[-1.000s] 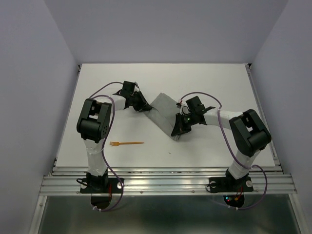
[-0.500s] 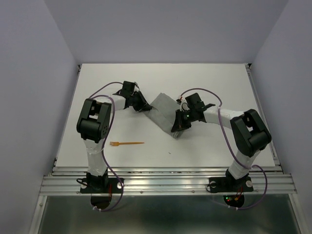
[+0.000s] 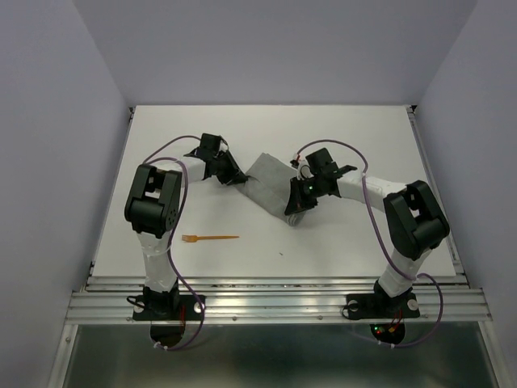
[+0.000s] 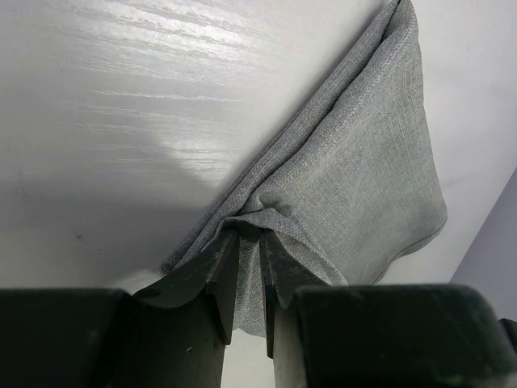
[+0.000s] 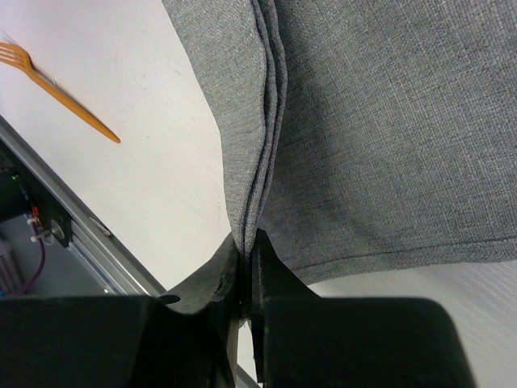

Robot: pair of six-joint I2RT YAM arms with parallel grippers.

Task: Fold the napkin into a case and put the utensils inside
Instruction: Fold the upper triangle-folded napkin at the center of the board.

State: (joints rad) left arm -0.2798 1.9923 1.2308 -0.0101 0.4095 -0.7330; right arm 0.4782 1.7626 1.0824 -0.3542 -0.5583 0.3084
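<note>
The grey napkin (image 3: 271,179) lies folded in layers as a slanted band at the table's middle. My left gripper (image 3: 241,185) is shut on its left corner, and the cloth (image 4: 355,162) bunches between the fingertips (image 4: 279,255). My right gripper (image 3: 292,205) is shut on the stacked layers at the near right end; the edges (image 5: 262,121) run straight into the jaws. One of the utensils, an orange fork (image 3: 210,238), lies flat near the front left, apart from both grippers, and it also shows in the right wrist view (image 5: 56,89).
The white table (image 3: 355,137) is walled by pale panels at the back and both sides. A metal rail (image 3: 275,291) runs along the near edge, where both arm bases stand. Purple cables loop over each arm.
My right gripper has closed on the napkin's near end and drawn it slightly away from the front edge. The left gripper has edged a little to the left. The fork has not moved.
</note>
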